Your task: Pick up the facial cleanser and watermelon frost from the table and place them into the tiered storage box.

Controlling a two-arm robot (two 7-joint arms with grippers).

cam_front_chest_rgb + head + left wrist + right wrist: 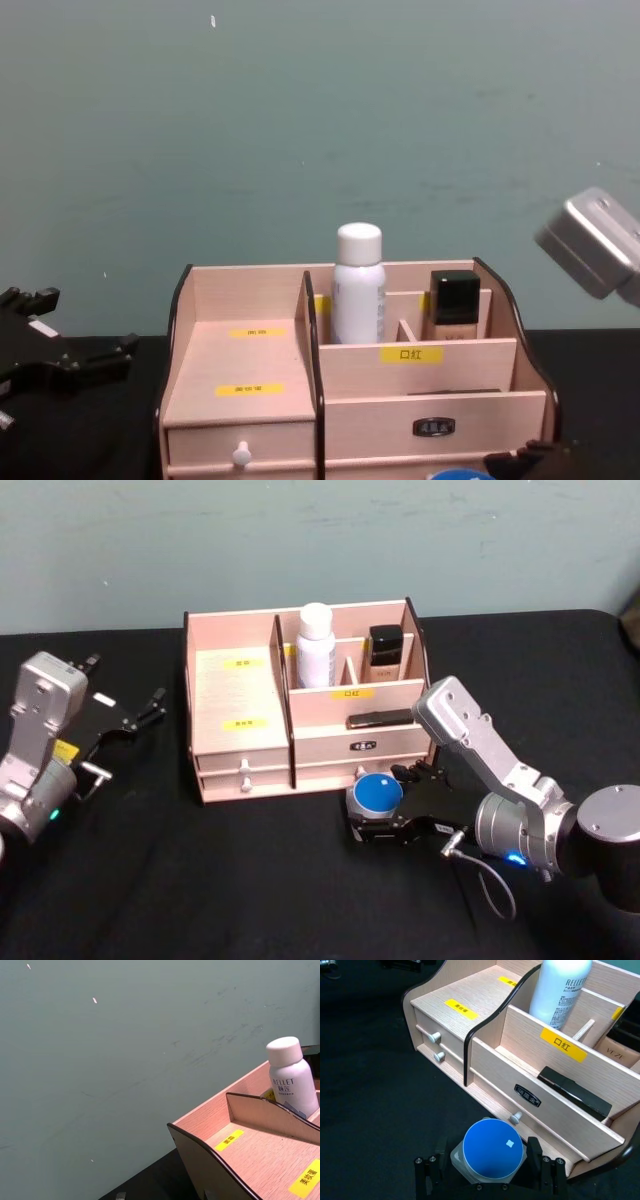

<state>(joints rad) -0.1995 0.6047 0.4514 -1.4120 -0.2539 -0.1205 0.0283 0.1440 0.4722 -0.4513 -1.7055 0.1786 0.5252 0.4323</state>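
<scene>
Head view: the right gripper (378,808) is open around a blue-lidded jar (380,791), probably the watermelon frost, just in front of the tiered storage box (240,745). It should be closing, then lifting straight up, clearing the near wall, before crossing to a free compartment. The left gripper (148,708) is sitting open at far left.

Left wrist view: the white bottle (290,1080), probably the cleanser, is standing in the box, showing "RELLET".

Right wrist view: a yellow label (563,1046) is reading 口红.

Chest view: the same label is facing forward.

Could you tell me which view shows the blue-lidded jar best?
The right wrist view: the watermelon frost jar is close, its blue lid seen whole between the jaws of the right gripper. The head view shows it small, before the tiered storage box. The chest view catches a blue sliver at its bottom edge.
</scene>
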